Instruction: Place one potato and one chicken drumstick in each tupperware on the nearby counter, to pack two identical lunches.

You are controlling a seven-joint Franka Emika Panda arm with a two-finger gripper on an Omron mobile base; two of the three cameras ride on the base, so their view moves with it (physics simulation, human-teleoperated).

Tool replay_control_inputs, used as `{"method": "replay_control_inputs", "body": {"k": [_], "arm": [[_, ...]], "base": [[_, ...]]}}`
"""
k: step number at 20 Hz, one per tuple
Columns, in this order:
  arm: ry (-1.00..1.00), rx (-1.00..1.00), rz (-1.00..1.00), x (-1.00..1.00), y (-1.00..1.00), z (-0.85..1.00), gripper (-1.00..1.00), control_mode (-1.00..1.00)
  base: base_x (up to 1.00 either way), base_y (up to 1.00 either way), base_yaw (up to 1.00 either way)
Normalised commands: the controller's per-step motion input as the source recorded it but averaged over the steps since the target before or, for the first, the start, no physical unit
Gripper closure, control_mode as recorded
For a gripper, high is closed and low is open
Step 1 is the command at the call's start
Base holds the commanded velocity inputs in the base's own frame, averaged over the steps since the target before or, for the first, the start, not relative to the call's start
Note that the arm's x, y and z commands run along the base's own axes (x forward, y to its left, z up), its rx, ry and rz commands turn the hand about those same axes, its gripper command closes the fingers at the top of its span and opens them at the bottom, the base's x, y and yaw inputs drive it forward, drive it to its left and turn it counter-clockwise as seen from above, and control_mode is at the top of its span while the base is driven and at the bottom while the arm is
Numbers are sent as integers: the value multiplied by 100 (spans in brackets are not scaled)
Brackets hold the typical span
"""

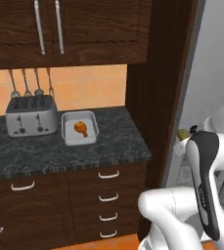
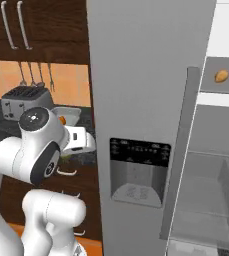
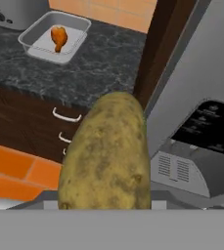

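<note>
- Hand view: a tan potato (image 3: 106, 154) sits right in front of the camera, upright and large; the jaws look clamped on it, though the fingertips themselves are hidden behind it.
- The tray (image 3: 55, 36) lies well beyond on the counter (image 3: 99, 68), with one orange drumstick (image 3: 58, 37) inside and no potato yet.
- Left base view: the same tray (image 1: 79, 128) sits just beside the toaster (image 1: 31, 115), near the counter's right end, next to the dark cabinet side (image 1: 155, 83).
- Right base view: a second potato (image 2: 221, 76) rests on a shelf of the open fridge (image 2: 211, 165).
- Risk: the carry passes close to the cabinet side; a clip there could knock the potato loose.
- Risk: releasing high could bounce it off the rim or onto the drumstick.
</note>
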Motion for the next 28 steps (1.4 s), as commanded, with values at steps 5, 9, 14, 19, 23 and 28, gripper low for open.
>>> {"method": "replay_control_inputs", "body": {"k": [5,9,14,19,23,28], "arm": [[0,0,0,0,0,0,100,100],[0,0,0,0,0,0,100,100],[0,0,0,0,0,0,100,100],[3,-3,-2,42,3,-31,100,-100],[3,0,0,46,0,-50,100,-100],[7,6,-1,55,-16,-61,100,-100]], "base": [[59,100,0],[69,100,0],[76,56,-1],[11,4,-1],[0,0,0],[0,0,0]]}}
